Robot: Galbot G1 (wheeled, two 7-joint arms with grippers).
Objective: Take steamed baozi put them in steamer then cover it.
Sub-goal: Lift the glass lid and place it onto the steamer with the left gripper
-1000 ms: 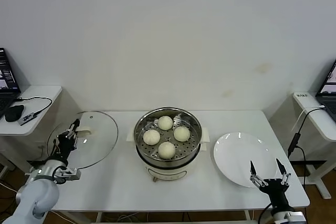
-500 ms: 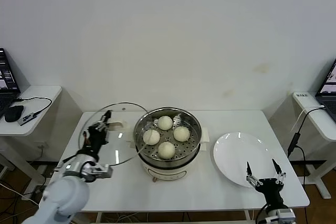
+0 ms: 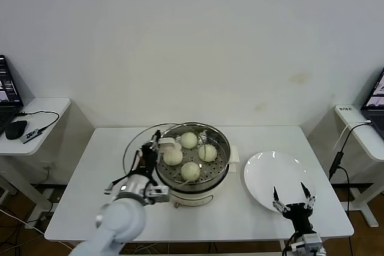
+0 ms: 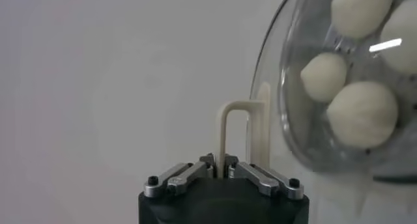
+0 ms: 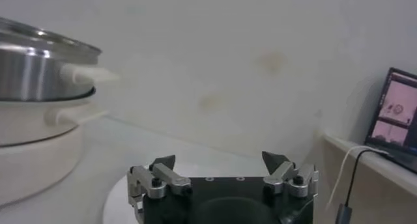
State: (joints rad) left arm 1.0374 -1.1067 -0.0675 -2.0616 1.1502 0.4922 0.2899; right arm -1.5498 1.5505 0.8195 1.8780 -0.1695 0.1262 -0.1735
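From the head view, a white desk (image 3: pixel 108 208) stands against a plain white wall and carries the steamer (image 3: pixel 192 163) with four steamed baozi (image 3: pixel 190 171) on its tray, while the left gripper (image 3: pixel 147 154) holds the cover (image 3: pixel 135 145) tilted at the steamer's left rim and the right gripper (image 3: pixel 290 198) waits, fingers spread, at the near edge of a white plate (image 3: pixel 270 175). The left wrist view shows the left gripper (image 4: pixel 220 173) clamped on the cover's cream handle (image 4: pixel 238 131), the baozi (image 4: pixel 361 111) visible through the glass. In the right wrist view the right gripper (image 5: pixel 221 165) is wide apart, holding nothing, the steamer (image 5: pixel 39 69) well off to its side.

- The cover (image 3: pixel 165 148) overlaps the steamer's (image 3: pixel 217 175) left rim.
- The right gripper (image 3: pixel 290 199) covers the plate's (image 3: pixel 270 172) near edge.
- Both laptops are cut by side edges.
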